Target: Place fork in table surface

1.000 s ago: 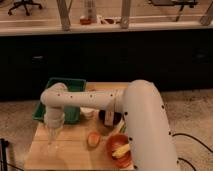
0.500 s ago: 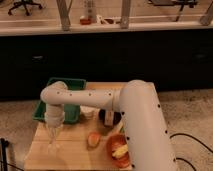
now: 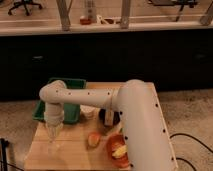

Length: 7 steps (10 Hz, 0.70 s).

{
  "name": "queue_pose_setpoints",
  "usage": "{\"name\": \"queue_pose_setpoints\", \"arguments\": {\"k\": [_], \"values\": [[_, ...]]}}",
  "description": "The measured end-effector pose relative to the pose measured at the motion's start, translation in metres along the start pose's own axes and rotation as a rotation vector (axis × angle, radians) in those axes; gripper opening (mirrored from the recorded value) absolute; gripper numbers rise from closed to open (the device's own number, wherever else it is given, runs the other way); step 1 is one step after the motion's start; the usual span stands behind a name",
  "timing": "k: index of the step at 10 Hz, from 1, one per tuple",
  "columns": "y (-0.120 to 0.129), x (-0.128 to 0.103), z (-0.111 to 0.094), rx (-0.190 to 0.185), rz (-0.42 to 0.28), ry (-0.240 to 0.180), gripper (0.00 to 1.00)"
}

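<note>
- Because the arm (image 3: 90, 97) reaches across from the right, its gripper (image 3: 54, 134) hangs pointing down at a slant over the front left part of the table surface (image 3: 75, 152), near the left edge, where bare planks leave room to set something down.
- A pale slender shape just under the gripper looks like the fork (image 3: 52, 146); it sits low over the wood near the front left corner, and I cannot tell whether it already rests on the planks.
- Whether the gripper is open or closed on the fork cannot be told from this view.
- Behind the gripper, at the back left corner, the green tray (image 3: 42, 109) stands apart from the fork, so the spot chosen appears to be the wood itself and not the tray.
- An orange bowl (image 3: 110, 144) near the front edge and a roundish orange item (image 3: 93, 139) beside it lie to the right, well clear of the gripper.
- My judgement: the placing step is at or close to its end, and a straight lift would avoid dragging the fork.
</note>
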Motion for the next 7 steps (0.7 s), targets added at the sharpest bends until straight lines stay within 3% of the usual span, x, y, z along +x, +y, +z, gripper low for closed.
{"name": "queue_pose_setpoints", "arguments": {"k": [7], "values": [[0.0024,-0.0035,0.0002,-0.026,-0.027,-0.002,0.80]]}}
